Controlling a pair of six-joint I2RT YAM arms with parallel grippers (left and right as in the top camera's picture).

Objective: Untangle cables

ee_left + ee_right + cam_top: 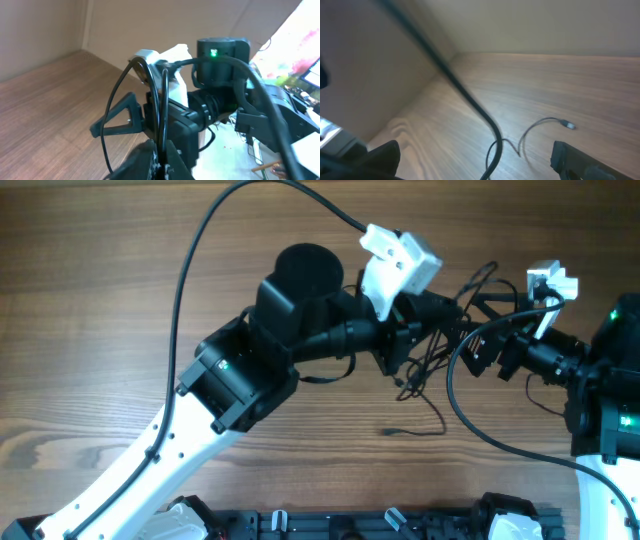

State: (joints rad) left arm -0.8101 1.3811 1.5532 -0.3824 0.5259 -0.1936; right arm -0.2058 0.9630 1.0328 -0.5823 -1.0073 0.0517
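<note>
Centrally, cables [415,385] tangled, left arm [240,370] overlapping, wooden table [100,280]

Landmark: the cables [430,360], bunched right of centre on the table [100,300]. At the bunch's rear-left edge sits the left gripper [445,320], with its arm running off left and toward the near edge. Just right of the bunch is the right gripper [480,345], facing the left one. A loose strand [425,415] lies on the table nearer than the bunch, its plug end [391,430] at near-left.
</note>
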